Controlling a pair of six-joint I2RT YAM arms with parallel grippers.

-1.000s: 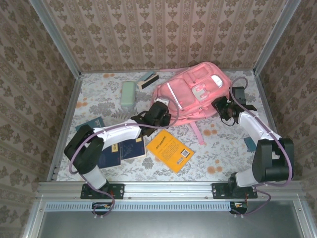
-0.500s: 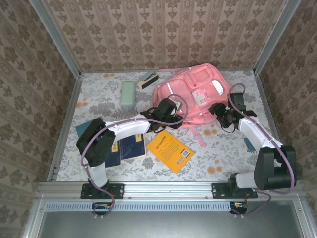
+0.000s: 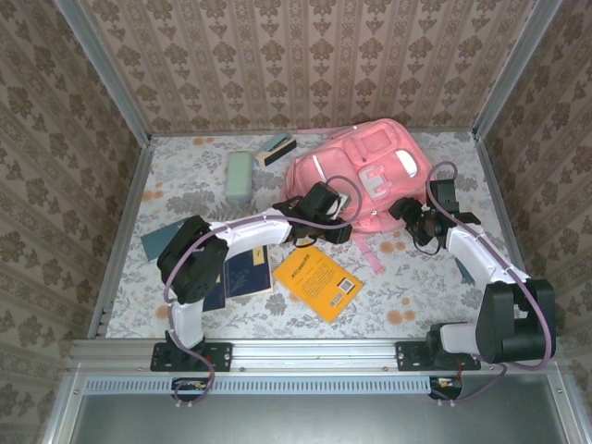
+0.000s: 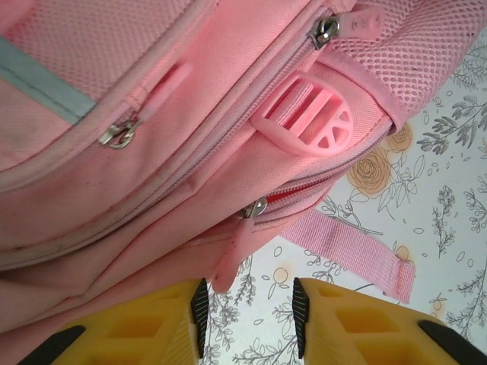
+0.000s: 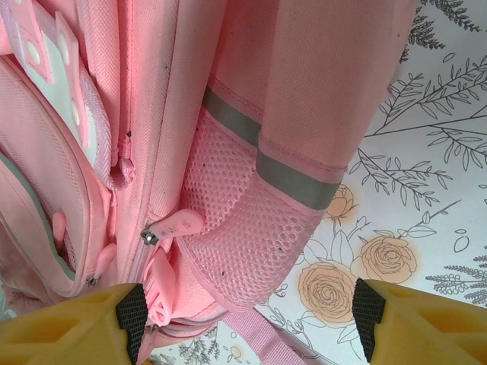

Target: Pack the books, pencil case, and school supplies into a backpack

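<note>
The pink backpack (image 3: 361, 171) lies flat at the back right of the table. My left gripper (image 3: 338, 228) is at its near edge, open. A pink zipper pull (image 4: 228, 262) hangs just inside the left finger, which does not grip it. My right gripper (image 3: 414, 218) is wide open at the bag's right side, by the mesh pocket (image 5: 251, 220) and another zipper pull (image 5: 171, 226). The orange-yellow book (image 3: 317, 280) lies in front. Two navy books (image 3: 242, 275) lie to its left and the teal booklet (image 3: 166, 231) further left. The mint pencil case (image 3: 240, 176) and stapler-like block (image 3: 277, 150) sit behind. The pink stick is out of view.
A pink strap (image 4: 350, 247) trails from the bag onto the floral table cover (image 3: 407, 296). A small teal piece (image 3: 462, 270) lies beside the right arm. Metal frame posts and patterned walls close in the table on three sides.
My left gripper has swung right along the backpack's near edge, from the bag's left corner to its middle. The right gripper has shifted slightly nearer the bag's right side.
</note>
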